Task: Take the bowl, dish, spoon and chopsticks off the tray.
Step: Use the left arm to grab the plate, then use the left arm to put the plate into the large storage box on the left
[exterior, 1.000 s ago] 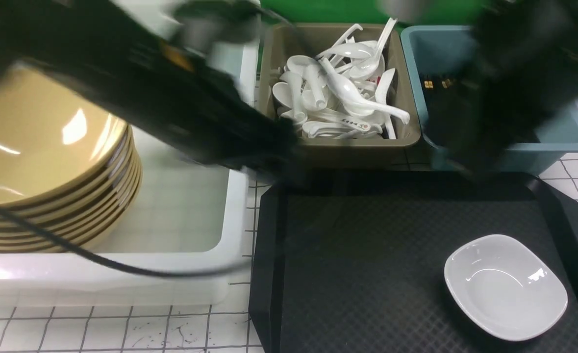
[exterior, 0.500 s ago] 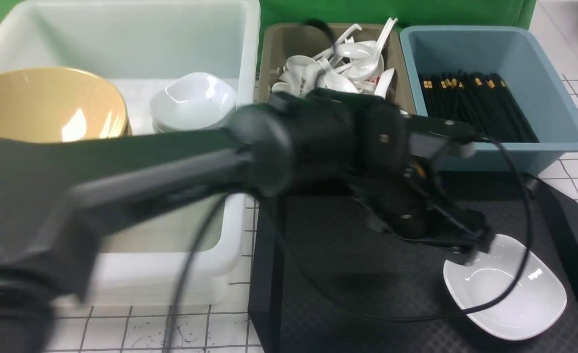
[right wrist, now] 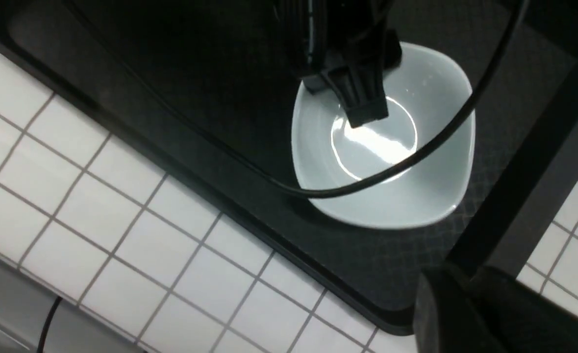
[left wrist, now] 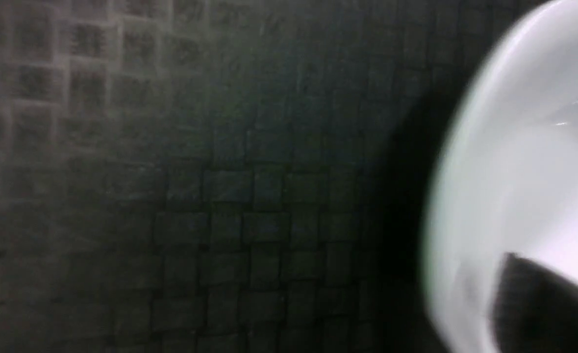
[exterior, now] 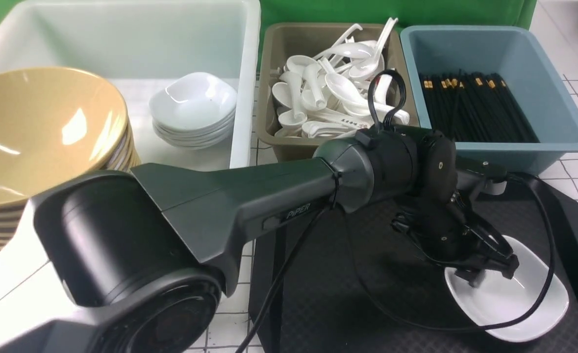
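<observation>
L end effector (exterior: 485, 274), jaws spread, one finger (right wrist: 362, 105) inside white dish (exterior: 529, 309) by its left rim. Dish sits on black tray (exterior: 318, 294). R end effector (right wrist: 458, 306): nearly closed.

On my feed the tray (exterior: 318, 304) is black w/ a diamond-grid texture, and the dish (exterior: 509, 299) is glossy white. Stacked bowls (exterior: 34, 127) are mustard-yellow inside and outside, with dark shadow lines between, so their edges read as stripes. Tub (exterior: 122, 44) is translucent white. Spoon bin (exterior: 274, 54) is olive-brown w/ white spoons (exterior: 328, 93); next bin (exterior: 553, 83) is blue. Chopsticks (exterior: 475, 108) are black w/ gold bands. Table (right wrist: 122, 230): white tiles, dark grid lines. Backdrop (exterior: 396, 10) green, left arm (exterior: 230, 201) dark grey.
</observation>
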You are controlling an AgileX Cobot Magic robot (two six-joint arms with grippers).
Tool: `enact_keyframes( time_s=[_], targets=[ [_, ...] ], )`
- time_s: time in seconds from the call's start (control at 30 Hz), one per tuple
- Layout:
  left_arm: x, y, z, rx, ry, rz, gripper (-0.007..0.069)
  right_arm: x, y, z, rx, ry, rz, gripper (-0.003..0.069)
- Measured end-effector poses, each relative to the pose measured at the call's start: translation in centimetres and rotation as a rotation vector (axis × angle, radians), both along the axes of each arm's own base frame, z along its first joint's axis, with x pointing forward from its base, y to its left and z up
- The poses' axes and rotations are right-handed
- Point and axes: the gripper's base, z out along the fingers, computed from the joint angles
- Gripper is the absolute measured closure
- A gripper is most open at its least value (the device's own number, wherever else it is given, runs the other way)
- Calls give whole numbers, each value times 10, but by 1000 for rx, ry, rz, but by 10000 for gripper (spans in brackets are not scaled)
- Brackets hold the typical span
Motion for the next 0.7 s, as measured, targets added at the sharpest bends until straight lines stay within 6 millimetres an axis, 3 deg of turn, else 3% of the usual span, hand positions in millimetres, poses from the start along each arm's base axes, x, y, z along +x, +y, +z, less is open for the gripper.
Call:
enact_keyframes(
  time_s=[0.07,0.2,0.23,0.3,0.4,0.53,0.67,0.7],
  targets=[
    [1,3,5,3,-5,-4,564,0,0,1,0,-3,2,539],
    [4,14,27,10,-23,-12,610,2,1,11,9,-29,8,539],
    [13,32,53,20,-61,-6,618,5,3,23,15,-60,25,539],
    [22,50,79,5,-100,22,619,11,7,35,25,-86,44,539],
    [31,90,136,-39,-195,84,619,24,17,52,46,-103,94,539],
    [32,166,214,-66,-350,201,620,53,43,66,81,-85,202,539],
    [29,226,246,-37,-426,321,620,73,70,69,73,-68,285,539],
    [29,252,252,-20,-442,385,620,81,88,69,68,-58,333,539]
  ],
)
